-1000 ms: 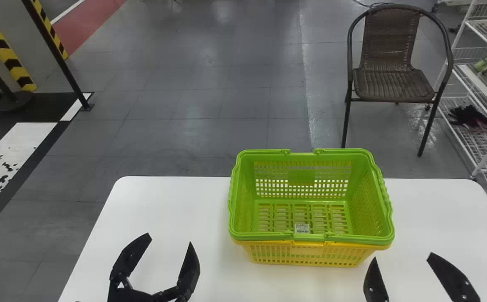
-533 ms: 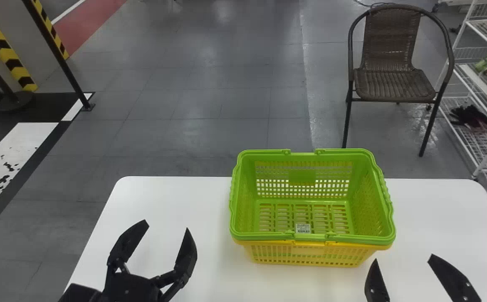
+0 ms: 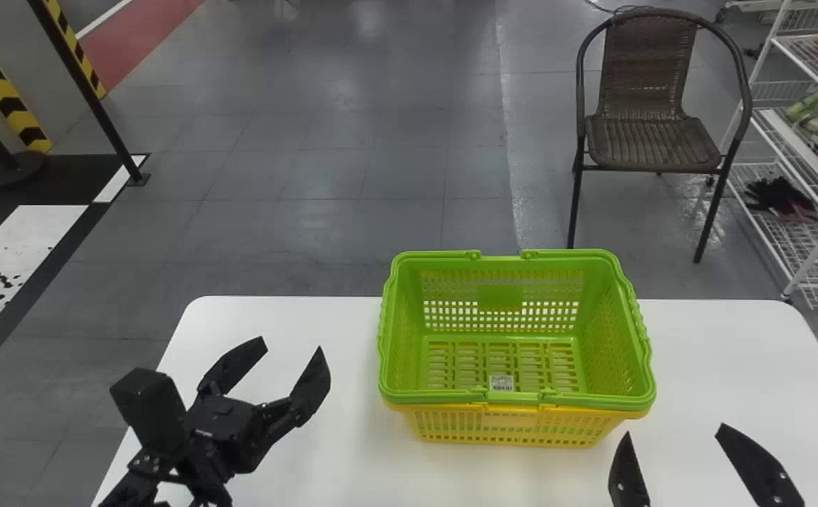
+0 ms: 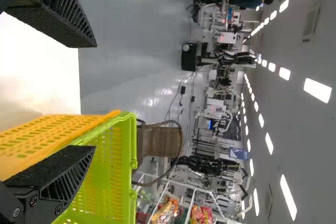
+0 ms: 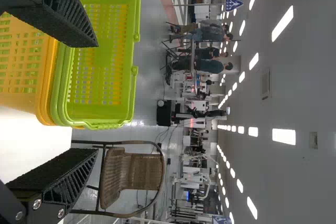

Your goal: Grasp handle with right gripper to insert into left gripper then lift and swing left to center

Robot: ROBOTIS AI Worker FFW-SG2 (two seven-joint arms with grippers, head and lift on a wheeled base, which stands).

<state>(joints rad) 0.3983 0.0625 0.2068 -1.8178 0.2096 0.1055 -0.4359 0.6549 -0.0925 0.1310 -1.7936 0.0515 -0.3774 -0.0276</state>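
Left of and beyond the empty, wide-spread right gripper (image 3: pixel 674 431), the green basket (image 3: pixel 500 296) lies long side crosswise.

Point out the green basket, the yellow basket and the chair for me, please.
Green basket (image 3: pixel 444 398): head view, on near rim.
Yellow basket (image 3: pixel 511 421): head view, on near wall.
Chair (image 3: pixel 652 144): head view, on seat.

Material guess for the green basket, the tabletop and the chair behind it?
Bright green slotted basket: likely moulded semi-gloss plastic, from its uniform colour and lattice walls. White round-cornered tabletop: smooth, satin, probably laminate; core unclear. Brown woven armchair: wicker-look strands, natural or synthetic unclear; slim dark frame, perhaps painted metal.
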